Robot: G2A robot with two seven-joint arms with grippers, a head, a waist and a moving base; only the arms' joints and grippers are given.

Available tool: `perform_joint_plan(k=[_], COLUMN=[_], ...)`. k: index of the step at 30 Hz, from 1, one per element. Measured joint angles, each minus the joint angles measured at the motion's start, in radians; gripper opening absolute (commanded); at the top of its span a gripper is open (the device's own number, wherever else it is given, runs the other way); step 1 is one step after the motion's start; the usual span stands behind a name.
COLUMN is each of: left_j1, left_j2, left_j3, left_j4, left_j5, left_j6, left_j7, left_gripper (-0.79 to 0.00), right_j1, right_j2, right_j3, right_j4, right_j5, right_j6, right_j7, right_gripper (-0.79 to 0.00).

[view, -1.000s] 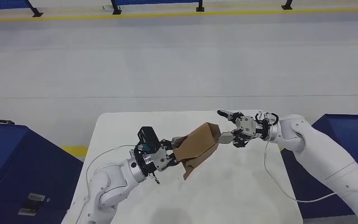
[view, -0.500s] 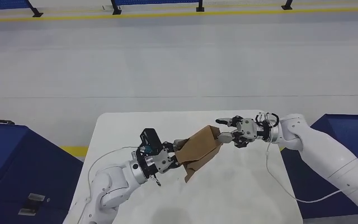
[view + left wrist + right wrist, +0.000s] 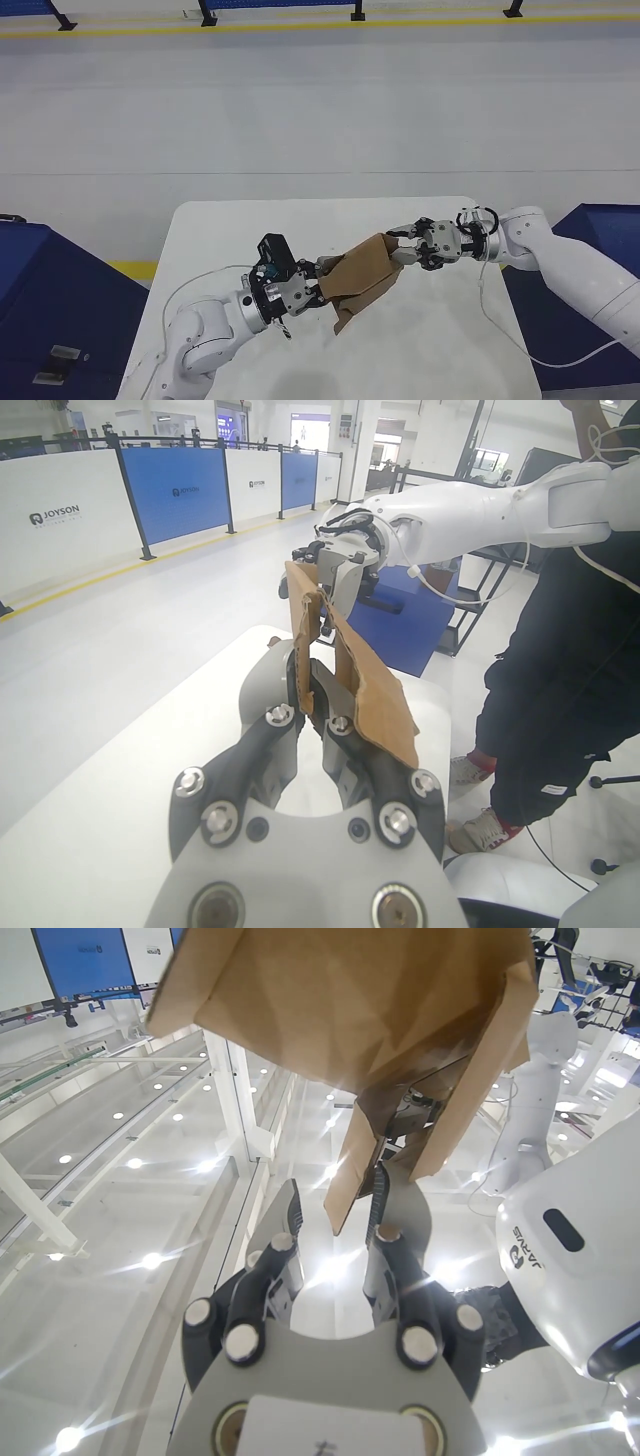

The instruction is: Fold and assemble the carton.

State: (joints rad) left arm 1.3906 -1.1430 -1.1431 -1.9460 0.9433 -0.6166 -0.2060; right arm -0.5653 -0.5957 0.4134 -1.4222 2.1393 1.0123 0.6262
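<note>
So compared with a second earlier, the left arm had nudged a bit further across the white desk (image 3: 230,235), and the brown cardboard carton (image 3: 362,272) went along with it and kept about the same shape. The right gripper (image 3: 406,248) had pulled its fingers in from a wide spread and moved right up to the carton's far end. The left gripper (image 3: 306,695) was clamped on the carton's corrugated edge, holding it up over the desk between both arms. The right gripper's fingers stood apart with one loose flap (image 3: 350,1178) hanging between them, close against one finger, not pinched. The carton itself was a half-collapsed sleeve, open end facing the right wrist camera, flaps unfolded
</note>
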Motion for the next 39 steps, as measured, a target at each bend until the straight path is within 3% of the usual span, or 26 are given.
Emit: perform_joint_plan(k=[4, 12, 39], left_j1=[0.0, 0.003, -0.01], left_j2=[0.001, 0.004, 0.009], left_j3=[0.002, 0.01, 0.026], left_j4=[0.001, 0.01, 0.013], left_j5=[-0.017, -0.074, -0.107], left_j6=[-0.011, -0.042, -0.047], left_j7=[-0.007, -0.031, -0.062], left_gripper=[-0.785, -0.785, -0.785], right_j1=[0.019, 0.044, 0.083], right_j2=[0.002, 0.003, -0.011], right_j3=[-0.027, -0.059, -0.12], right_j4=[0.005, 0.004, -0.02], right_j5=[-0.012, -0.038, -0.099], right_j6=[0.0, 0.0, 0.0], right_j7=[0.018, 0.031, 0.064], right_gripper=[-0.619, -0.582, -0.622])
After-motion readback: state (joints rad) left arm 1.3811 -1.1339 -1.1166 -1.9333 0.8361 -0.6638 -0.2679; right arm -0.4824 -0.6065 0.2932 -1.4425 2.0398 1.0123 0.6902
